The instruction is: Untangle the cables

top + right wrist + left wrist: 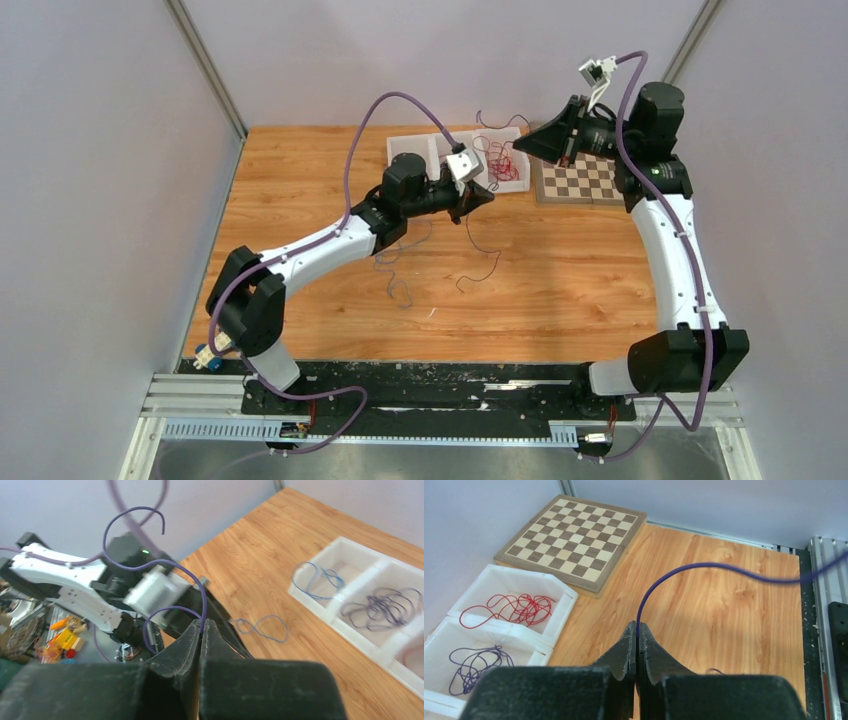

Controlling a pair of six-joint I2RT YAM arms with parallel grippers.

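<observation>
Standoff above the light wooden table point(560, 290): your left gripper point(637, 627) and right gripper point(202, 625) each pinch tight on a thin dark purple cable point(638, 616). Your right one sits higher and farther back, beside the white plastic compartment tray point(405, 143), so the span likely runs diagonally between them.

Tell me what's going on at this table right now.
Untangling is under way. The left end effector and the right end effector are each shut on a purple strand held above the table; whether it is one strand is unclear. In the white tray, a red cable and a purple cable lie in separate compartments; a blue cable lies loose on the table.
</observation>
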